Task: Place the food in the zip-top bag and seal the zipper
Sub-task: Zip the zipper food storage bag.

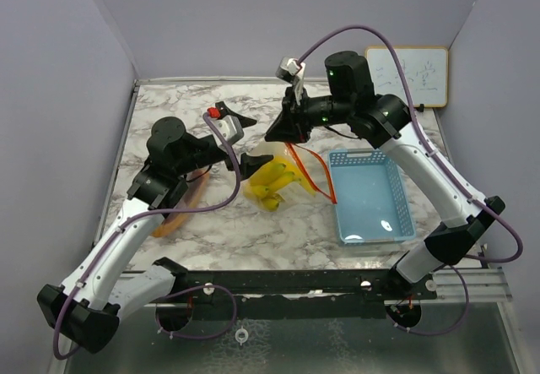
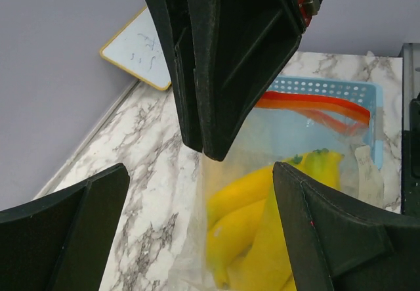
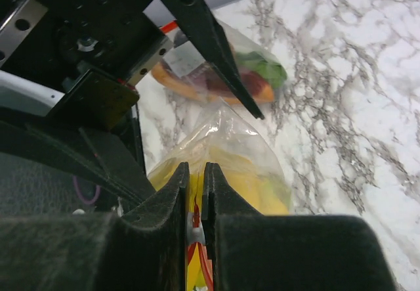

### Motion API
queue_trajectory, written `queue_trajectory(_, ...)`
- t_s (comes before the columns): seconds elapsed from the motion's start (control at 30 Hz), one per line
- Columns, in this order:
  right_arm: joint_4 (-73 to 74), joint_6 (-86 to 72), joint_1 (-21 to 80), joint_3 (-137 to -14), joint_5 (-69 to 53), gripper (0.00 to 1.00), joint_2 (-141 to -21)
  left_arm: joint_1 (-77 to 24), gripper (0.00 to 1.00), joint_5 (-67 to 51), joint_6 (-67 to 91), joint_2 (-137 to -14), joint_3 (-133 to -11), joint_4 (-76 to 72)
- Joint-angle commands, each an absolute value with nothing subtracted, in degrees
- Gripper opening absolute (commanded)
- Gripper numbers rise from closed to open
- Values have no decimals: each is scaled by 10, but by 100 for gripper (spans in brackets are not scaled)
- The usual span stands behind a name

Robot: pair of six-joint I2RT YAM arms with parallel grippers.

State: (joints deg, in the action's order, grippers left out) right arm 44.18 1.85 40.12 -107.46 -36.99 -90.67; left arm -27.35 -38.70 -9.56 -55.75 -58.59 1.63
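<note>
Right gripper (image 3: pixel 194 179) clamped on the orange zipper edge of the zip-top bag (image 1: pixel 283 180); bananas (image 2: pixel 243 199) inside. Left gripper (image 2: pixel 200 173), jaws apart, beside the bag.

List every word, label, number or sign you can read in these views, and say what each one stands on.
No text is legible in any view.
Whiteboard: handwritten marks, too small and blurred to read.
White patch on the zip-top bag: perhaps a label, but no text can be made out.
</note>
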Motion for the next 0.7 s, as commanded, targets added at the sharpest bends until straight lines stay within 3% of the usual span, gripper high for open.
queue_trajectory(0.0,442,33,403,-1071,-461,3,-878,-271,93,-462,-64,-554,-581,-30)
queue_trajectory(0.4,459,45,403,-1089,-458,3,-884,-271,74,-541,45,-592,-562,-98)
queue_trajectory(0.67,482,57,403,-1107,-466,3,-899,-272,64,-520,74,-616,-563,-134)
